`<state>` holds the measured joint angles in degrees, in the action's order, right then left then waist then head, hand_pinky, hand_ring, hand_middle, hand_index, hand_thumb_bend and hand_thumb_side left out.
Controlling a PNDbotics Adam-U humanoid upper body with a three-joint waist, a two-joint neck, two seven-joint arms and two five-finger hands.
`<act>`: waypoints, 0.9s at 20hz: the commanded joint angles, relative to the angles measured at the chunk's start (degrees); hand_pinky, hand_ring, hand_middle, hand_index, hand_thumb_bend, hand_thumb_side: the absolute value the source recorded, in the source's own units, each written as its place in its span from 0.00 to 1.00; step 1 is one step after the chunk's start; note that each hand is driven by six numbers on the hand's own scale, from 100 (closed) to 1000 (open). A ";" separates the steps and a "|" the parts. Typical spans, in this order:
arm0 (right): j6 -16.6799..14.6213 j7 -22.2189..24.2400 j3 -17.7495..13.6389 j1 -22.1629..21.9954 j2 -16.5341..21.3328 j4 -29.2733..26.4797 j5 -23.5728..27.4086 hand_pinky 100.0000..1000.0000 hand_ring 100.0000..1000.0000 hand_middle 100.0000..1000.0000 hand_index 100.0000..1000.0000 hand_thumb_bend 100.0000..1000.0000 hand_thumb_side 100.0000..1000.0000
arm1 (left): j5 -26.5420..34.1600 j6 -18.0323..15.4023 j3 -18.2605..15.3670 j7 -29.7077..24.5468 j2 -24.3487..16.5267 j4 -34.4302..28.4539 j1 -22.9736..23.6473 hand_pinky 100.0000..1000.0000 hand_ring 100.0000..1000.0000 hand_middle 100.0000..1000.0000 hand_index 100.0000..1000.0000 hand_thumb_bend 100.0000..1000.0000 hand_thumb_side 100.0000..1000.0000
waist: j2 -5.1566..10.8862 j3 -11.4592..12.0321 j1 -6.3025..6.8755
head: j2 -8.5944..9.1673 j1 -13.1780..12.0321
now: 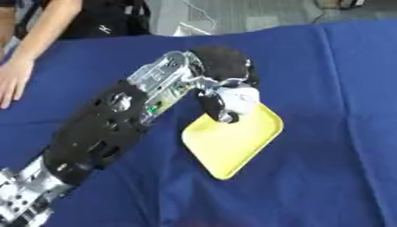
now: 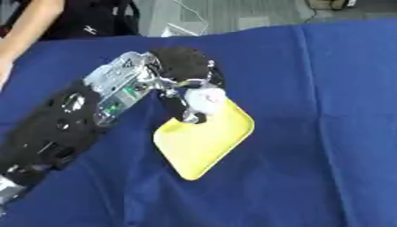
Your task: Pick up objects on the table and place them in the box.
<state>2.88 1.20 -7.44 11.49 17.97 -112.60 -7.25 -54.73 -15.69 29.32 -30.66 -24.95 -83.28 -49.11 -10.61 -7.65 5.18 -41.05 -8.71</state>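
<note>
A shallow yellow tray [image 1: 232, 142] lies on the blue cloth near the middle. My left hand [image 1: 225, 71] reaches in from the lower left and hangs over the tray's far corner. Its fingers [image 1: 213, 106] curl down round a small white object [image 1: 239, 98], held just above the tray's rim. What the white object is cannot be made out. My right hand shows in neither view.
Blue cloth [image 1: 333, 88] covers the whole table. A person stands at the far left edge, one bare hand [image 1: 12, 80] resting on the cloth. Grey floor lies beyond the far edge.
</note>
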 commanded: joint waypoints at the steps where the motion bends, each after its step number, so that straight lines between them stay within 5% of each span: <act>1: -0.03 0.15 -0.07 0.85 0.66 -1.08 0.11 0.75 0.77 0.81 0.95 0.00 0.91 | -0.14 -0.23 -0.12 0.00 -0.44 -0.04 -0.43 0.63 0.41 0.47 0.76 0.17 0.14 | 0.78 0.03 -0.52 | 0.62 -0.43; 18: -0.03 0.15 -0.14 1.21 0.37 -1.17 0.19 0.75 0.77 0.81 0.95 0.00 0.90 | 3.82 2.03 -1.10 3.32 2.78 9.34 4.35 0.61 0.38 0.46 0.76 0.01 0.14 | 0.19 -0.14 -0.84 | 0.97 -0.61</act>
<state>2.82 1.29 -7.44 11.93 17.94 -112.61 -7.21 -51.21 -13.83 28.60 -27.69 -21.87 -74.47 -44.61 -11.02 -7.77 4.85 -40.78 -8.74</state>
